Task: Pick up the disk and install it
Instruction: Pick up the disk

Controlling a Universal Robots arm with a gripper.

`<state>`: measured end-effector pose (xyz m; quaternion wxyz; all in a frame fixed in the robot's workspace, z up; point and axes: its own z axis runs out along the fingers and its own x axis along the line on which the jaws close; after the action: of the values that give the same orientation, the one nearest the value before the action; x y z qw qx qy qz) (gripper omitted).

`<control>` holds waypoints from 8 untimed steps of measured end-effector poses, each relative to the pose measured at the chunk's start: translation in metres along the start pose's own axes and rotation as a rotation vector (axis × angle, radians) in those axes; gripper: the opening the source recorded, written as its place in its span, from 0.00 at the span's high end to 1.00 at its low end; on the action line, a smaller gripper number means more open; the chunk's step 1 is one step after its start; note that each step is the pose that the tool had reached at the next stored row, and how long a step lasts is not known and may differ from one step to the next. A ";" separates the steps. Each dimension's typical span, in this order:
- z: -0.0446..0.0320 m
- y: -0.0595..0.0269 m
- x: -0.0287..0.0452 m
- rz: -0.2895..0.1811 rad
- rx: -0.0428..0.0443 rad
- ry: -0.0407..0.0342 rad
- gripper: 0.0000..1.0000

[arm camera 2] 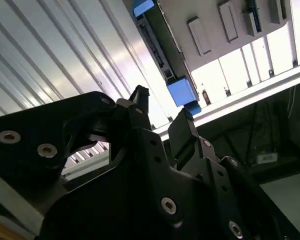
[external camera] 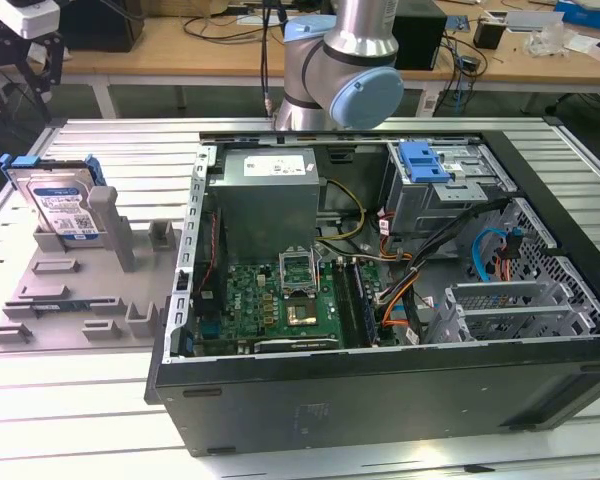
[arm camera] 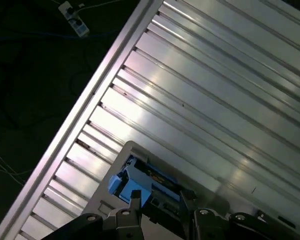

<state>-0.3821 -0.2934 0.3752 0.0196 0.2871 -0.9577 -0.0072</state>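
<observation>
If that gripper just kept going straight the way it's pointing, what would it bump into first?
Probably the disk: in the first wrist view it sits in the grey holder straight ahead of the open gripper. Depth is unclear.

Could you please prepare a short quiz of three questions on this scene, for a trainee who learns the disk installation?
1. True or false: the disk is already inside the computer case.
2. Multiple choice: the disk stands (A) upright in the grey holder, (B) flat on the table, (C) in the drive cage.
3. Short answer: in the second wrist view, are the fingers of the gripper apart or shut on the disk?
Key: 1 false, it is outside the computer case; 2 A; 3 apart, with nothing between them.
</observation>
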 end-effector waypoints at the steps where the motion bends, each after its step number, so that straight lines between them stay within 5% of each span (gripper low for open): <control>1: 0.0002 0.0000 0.0000 -0.016 0.0000 0.0012 0.56; 8: 0.0023 -0.0001 -0.0001 -0.216 0.0045 0.0100 0.56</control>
<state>-0.3821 -0.2934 0.3728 0.0228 0.3885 -0.9211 -0.0057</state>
